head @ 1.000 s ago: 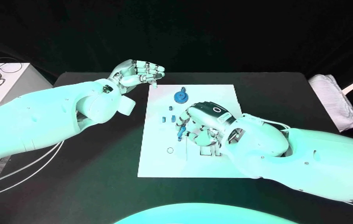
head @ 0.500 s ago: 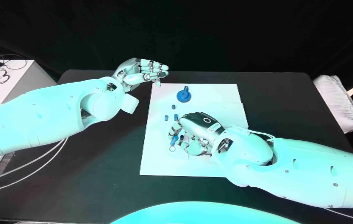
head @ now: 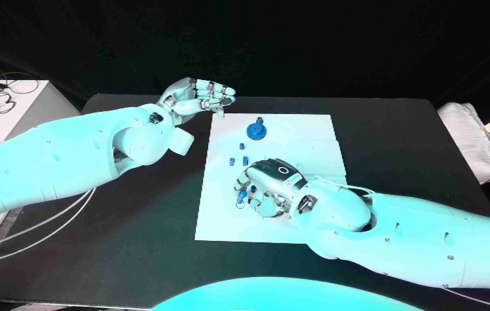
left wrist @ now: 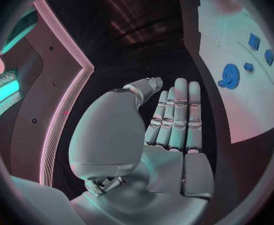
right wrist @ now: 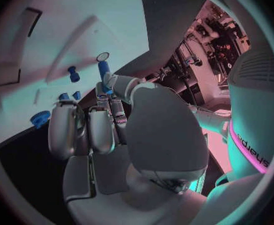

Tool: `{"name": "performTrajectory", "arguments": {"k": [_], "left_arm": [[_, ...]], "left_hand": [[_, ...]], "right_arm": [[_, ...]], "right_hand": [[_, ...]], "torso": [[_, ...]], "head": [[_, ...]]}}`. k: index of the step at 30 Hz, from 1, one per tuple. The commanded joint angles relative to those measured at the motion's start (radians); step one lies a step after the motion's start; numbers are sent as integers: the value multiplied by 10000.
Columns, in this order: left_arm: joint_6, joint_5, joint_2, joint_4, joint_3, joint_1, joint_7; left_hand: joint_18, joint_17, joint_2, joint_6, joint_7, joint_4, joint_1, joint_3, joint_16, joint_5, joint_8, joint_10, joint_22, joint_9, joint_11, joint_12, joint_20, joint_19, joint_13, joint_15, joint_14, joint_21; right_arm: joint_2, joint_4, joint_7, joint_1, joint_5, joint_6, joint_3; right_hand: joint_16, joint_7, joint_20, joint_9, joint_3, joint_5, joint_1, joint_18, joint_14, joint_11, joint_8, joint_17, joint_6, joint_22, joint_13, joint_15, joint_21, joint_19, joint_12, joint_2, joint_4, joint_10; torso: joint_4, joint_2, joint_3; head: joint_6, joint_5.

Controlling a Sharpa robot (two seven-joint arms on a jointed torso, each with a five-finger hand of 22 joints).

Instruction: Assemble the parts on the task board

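Note:
The white task board [head: 306,137] lies mid-table. My right hand [head: 268,183] hangs low over its near left part and pinches a blue peg [head: 242,196] [right wrist: 104,71] between thumb and a finger. The peg's end is at a small round socket [right wrist: 103,57] in the board. A blue gear [head: 255,132] [left wrist: 229,76] [right wrist: 40,118] stands at the far end, with small blue pieces [head: 239,161] [left wrist: 254,41] and a short blue stud [right wrist: 74,75] between it and my right hand. My left hand [head: 199,98] [left wrist: 174,120] hovers off the board's far left corner, holding nothing.
A white box [head: 15,109] with cables sits at the table's left edge and a pale cloth [head: 469,130] at its right edge. Rectangular recesses [right wrist: 6,75] mark the board beside my right hand. Black tabletop [head: 133,219] surrounds the board.
My right hand has carried the blue peg toward the board's near left area and lowered it to the round socket. My left hand has stayed in place.

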Motion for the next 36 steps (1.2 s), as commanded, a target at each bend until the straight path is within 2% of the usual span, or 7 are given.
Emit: {"name": "performTrajectory", "arguments": {"k": [1, 7, 27, 36], "left_arm": [[142, 54, 11, 28, 9, 5, 60], [152, 54, 11, 23, 9, 5, 55], [198, 54, 17, -21, 9, 5, 8], [209, 54, 11, -22, 9, 5, -8]], "left_hand": [[141, -12, 103, 43, 4, -23, -19, -58, -60, -22, 6, 51, -14, -13, -36, 37, -16, 52, -7, 33, 22, -42], [141, -12, 103, 43, 4, -23, -19, -58, -60, -22, 6, 51, -14, -13, -36, 37, -16, 52, -7, 33, 22, -42], [141, -12, 103, 43, 4, -23, -19, -58, -60, -22, 6, 51, -14, -13, -36, 37, -16, 52, -7, 33, 22, -42], [141, -12, 103, 43, 4, -23, -19, -58, -60, -22, 6, 51, -14, -13, -36, 37, -16, 52, -7, 33, 22, -42]], "right_arm": [[36, -21, -102, -41, -440, 192, -6], [37, -36, -92, -69, -501, 276, -9], [45, -49, -28, -141, -477, 335, -16], [81, -94, -59, -151, -459, 437, -28]], "right_hand": [[-26, -3, -76, 12, 17, 43, -40, -50, 97, -889, 34, -4, 27, 1497, 608, -64, -55, 367, 6, 70, -78, 1273], [-26, -3, -76, 12, 17, 43, -40, -50, 97, -889, 34, -4, 27, 1497, 608, -64, -55, 367, 6, 70, -78, 1273], [-18, -2, -76, 17, 33, 44, -57, -52, 101, -889, 36, 14, 28, 1504, 613, -64, -41, 369, 0, 74, -98, 1279], [-22, -1, -76, 27, 67, 42, -106, -49, 100, -889, 41, 4, 29, 1501, 627, -63, -61, 364, -15, 82, -144, 1292]], "torso": [[-5, -4, 3], [3, -7, -7], [-15, -6, -2], [1, -7, -8]], "head": [[-28, 21], [-57, -1], [-45, 21], [-68, 17]]}}
